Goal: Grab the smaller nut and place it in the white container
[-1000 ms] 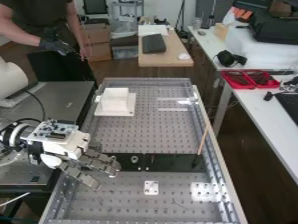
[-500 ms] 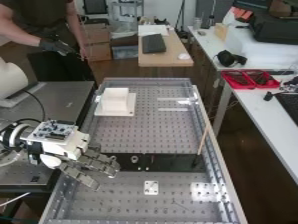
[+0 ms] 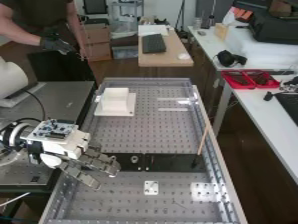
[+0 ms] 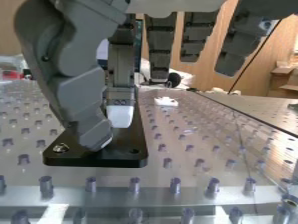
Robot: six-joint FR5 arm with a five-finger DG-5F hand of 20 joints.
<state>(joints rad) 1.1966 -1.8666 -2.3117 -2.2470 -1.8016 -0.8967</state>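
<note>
The hand (image 3: 61,145) is low over the left end of the flat black bar, at the left side of the bench, in the high view. In the wrist view the hand (image 4: 78,95) hangs over the near end of the same bar, close to its surface. The nut (image 3: 134,159) stands on the bar just beyond the hand. The hand covers the bar's left end, and any small part there is hidden. Farther up the bench, the white container (image 3: 115,99) sits on a white base, well apart from the hand.
The flat black bar (image 3: 174,162) crosses the perforated bench plate. A thin wooden stick (image 3: 203,140) leans near the right rail. A small white plate (image 3: 151,188) lies below the bar. Raised clear rails edge the bench.
The hand has shifted only very slightly over the bar's left end. The nut and the white container have stayed where they were.
</note>
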